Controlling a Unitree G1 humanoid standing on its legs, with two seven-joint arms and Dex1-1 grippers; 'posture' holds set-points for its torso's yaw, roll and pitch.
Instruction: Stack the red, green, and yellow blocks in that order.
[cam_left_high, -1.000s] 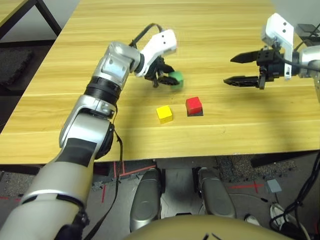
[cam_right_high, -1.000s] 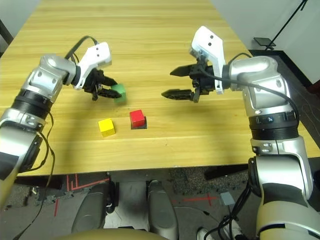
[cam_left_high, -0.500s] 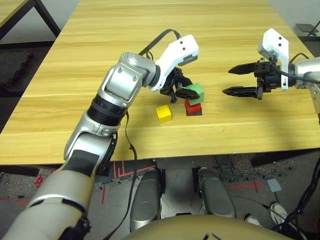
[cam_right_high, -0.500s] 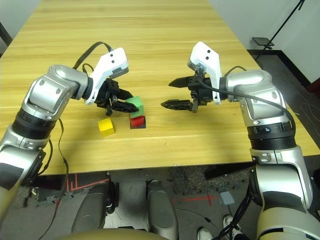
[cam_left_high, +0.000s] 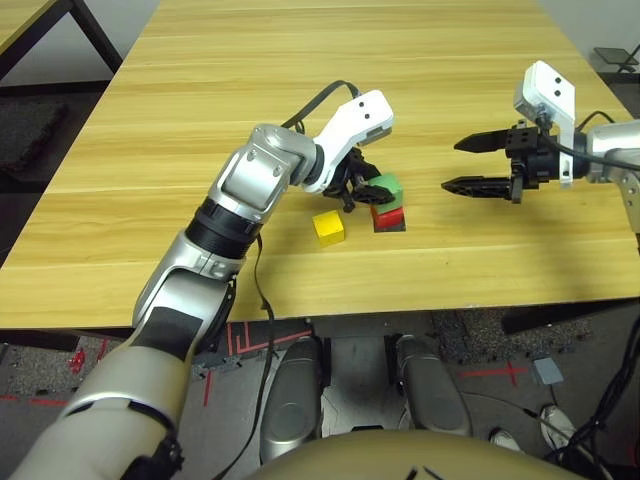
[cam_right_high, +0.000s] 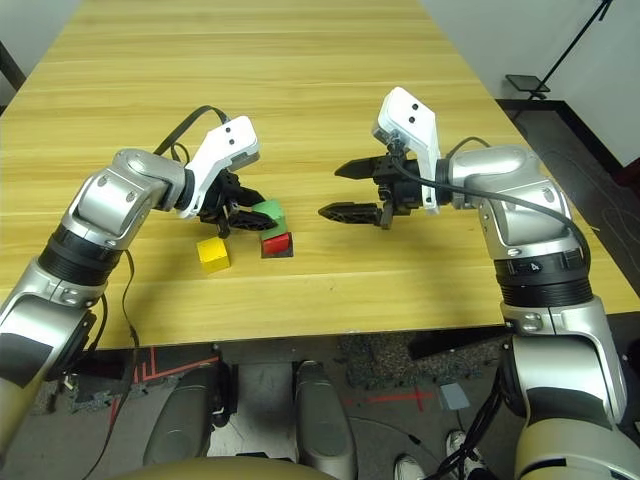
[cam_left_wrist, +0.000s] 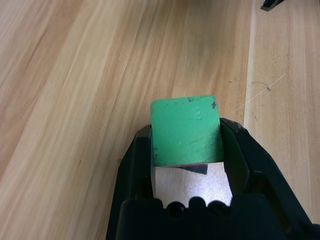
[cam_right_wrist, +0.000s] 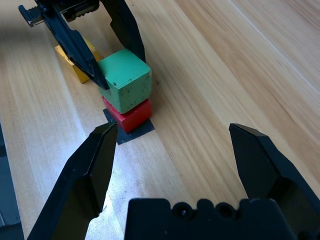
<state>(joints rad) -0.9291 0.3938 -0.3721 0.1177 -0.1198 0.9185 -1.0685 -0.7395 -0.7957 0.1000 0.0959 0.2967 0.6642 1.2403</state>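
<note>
The green block rests on top of the red block, a little askew, and the red block stands on a flat black pad. My left gripper is shut on the green block, one black finger on each side. The yellow block lies on the table just left of the stack, apart from it. My right gripper hovers open to the right of the stack, empty, its fingertips pointing toward it.
The wooden table stretches wide behind the blocks. The front edge runs close below the stack. A cable loops off the left wrist.
My left gripper has carried the green block from the back left to the red block and lowered it onto it. The right gripper has barely shifted.
</note>
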